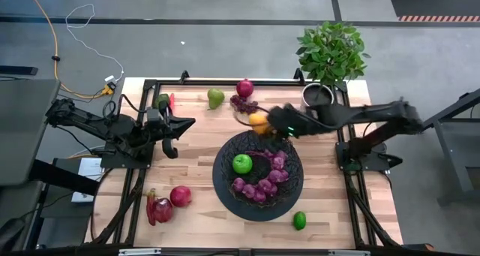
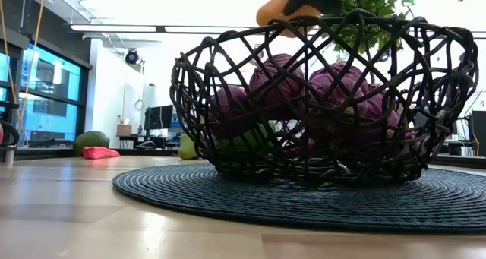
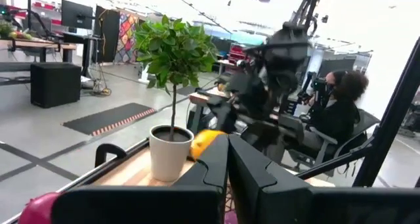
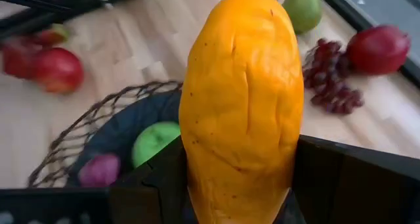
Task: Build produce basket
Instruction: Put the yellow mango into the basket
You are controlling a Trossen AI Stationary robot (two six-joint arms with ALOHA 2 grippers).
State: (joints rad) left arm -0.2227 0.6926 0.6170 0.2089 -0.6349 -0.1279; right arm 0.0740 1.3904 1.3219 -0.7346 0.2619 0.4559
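The black wire basket (image 1: pixel 257 173) sits on a round dark mat and holds a green apple (image 1: pixel 241 164) and purple bulbs (image 1: pixel 264 182). My right gripper (image 1: pixel 264 122) is shut on an orange-yellow fruit (image 4: pixel 239 99) above the basket's far rim; the low view shows this fruit (image 2: pixel 277 12) above that rim. On the table lie a green pear (image 1: pixel 216 98), a red fruit (image 1: pixel 244 88), loose grapes (image 1: pixel 241 103), an avocado (image 1: pixel 163 100), a red apple (image 1: pixel 180 196), a red pepper (image 1: pixel 159 209) and a lime (image 1: pixel 299 220). My left gripper (image 1: pixel 171 132) waits shut at the table's left side. My right gripper pinches the orange-yellow fruit between its two fingers (image 4: pixel 157 178), across the fruit's lower half (image 4: pixel 216 178). The fruit's long side runs along the fingers, and its free end sticks out past them. It is lifted clear, above the basket's far rim.
A potted green plant (image 1: pixel 324 76) stands at the table's far right, close behind my right arm. A person sits beyond the table in the left wrist view (image 3: pixel 338 112). Bare wood shows between the basket and my left arm (image 1: pixel 195 158).
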